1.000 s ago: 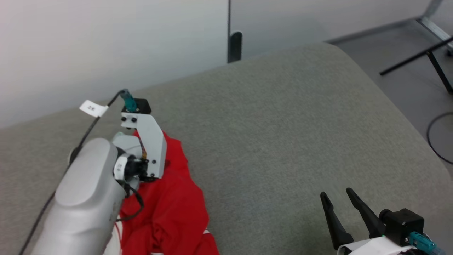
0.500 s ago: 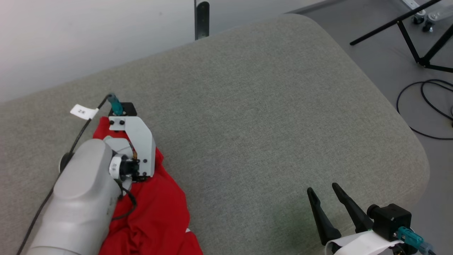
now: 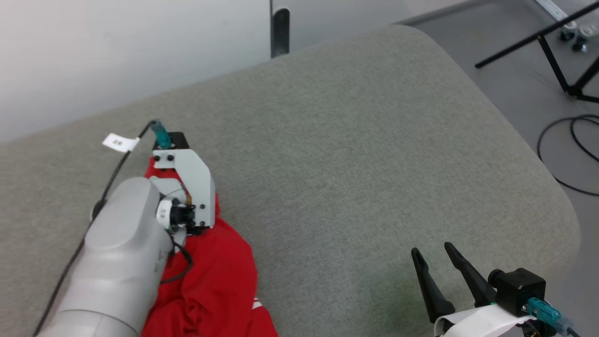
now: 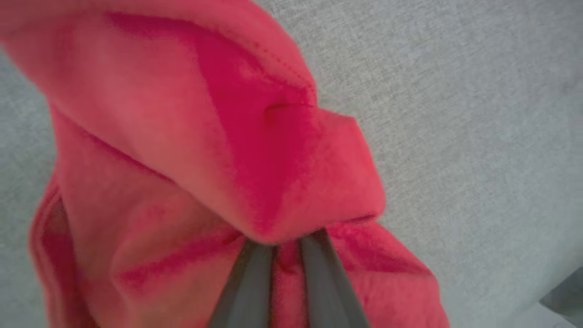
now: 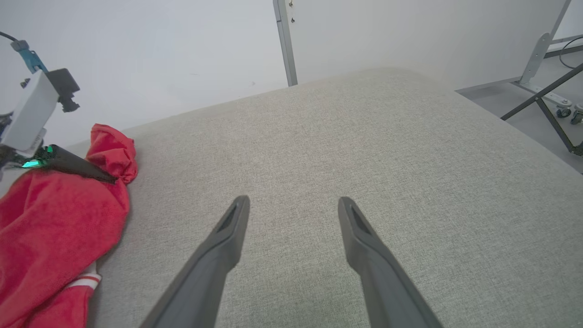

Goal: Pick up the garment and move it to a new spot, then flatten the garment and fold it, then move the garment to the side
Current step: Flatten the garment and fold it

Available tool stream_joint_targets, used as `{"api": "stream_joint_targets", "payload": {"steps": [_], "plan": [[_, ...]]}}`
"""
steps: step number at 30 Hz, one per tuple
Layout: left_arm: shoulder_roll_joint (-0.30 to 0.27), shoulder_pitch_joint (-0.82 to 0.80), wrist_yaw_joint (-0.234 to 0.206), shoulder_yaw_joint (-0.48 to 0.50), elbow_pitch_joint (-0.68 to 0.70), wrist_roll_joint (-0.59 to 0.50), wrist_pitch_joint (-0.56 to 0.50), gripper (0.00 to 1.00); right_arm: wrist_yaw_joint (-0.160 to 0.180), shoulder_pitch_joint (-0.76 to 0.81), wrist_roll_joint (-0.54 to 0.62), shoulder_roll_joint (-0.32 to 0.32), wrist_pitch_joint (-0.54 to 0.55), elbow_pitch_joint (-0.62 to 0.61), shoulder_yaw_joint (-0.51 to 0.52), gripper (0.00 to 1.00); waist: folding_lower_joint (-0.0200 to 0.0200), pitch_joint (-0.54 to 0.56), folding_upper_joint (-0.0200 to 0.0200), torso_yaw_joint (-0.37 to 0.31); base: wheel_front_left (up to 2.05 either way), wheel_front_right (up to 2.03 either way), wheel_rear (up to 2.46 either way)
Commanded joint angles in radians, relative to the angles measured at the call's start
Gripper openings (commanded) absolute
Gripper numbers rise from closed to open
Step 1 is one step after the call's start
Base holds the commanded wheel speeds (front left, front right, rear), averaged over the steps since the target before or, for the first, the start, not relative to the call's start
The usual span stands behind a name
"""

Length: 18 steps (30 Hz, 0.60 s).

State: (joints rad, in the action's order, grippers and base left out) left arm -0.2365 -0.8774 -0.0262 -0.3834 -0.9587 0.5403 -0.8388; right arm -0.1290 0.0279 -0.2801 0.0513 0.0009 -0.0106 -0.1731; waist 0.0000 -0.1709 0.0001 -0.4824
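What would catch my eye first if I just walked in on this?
The bright red garment, bunched at the left of the wide grey cushion, stands out most. The left gripper is shut on a fold of it, dark fingers pinching the cloth. At lower right, the right gripper hangs open above bare cushion.

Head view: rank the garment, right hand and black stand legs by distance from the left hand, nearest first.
1. garment: pinched in the left hand.
2. right hand: across the cushion, lower right.
3. black stand legs: beyond the cushion's far right corner, upper right.
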Motion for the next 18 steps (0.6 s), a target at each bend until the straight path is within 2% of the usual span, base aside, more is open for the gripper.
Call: {"api": "stream_joint_targets", "payload": {"steps": [1, 9, 15, 18], "plan": [[0.008, -0.007, 0.012, -0.002, -0.01, 0.006, -0.004, 0.0, -0.004, 0.012, 0.007, -0.001, 0.005, 0.0, 0.007, 1.0, 0.0, 0.045, -0.0001, 0.043, 0.0, 0.0, 0.0], [0.014, -0.073, 0.046, -0.008, 0.017, 0.014, 0.015, 0.0, -0.004, 0.061, 0.026, -0.001, 0.033, -0.014, 0.038, 1.0, 0.0, 0.139, -0.0001, 0.151, 0.0, 0.0, 0.0], [-0.018, -0.04, 0.037, -0.019, 0.058, 0.007, -0.016, 0.0, -0.004, 0.1, 0.032, -0.001, 0.059, -0.04, 0.045, 1.0, 0.0, 0.194, -0.0001, 0.227, 0.0, 0.0, 0.0], [-0.048, 0.003, 0.019, -0.021, 0.095, 0.007, -0.04, 0.0, -0.004, 0.116, 0.034, -0.001, 0.069, -0.052, 0.05, 1.0, 0.0, 0.207, -0.0001, 0.257, 0.0, 0.0, 0.0]]}}
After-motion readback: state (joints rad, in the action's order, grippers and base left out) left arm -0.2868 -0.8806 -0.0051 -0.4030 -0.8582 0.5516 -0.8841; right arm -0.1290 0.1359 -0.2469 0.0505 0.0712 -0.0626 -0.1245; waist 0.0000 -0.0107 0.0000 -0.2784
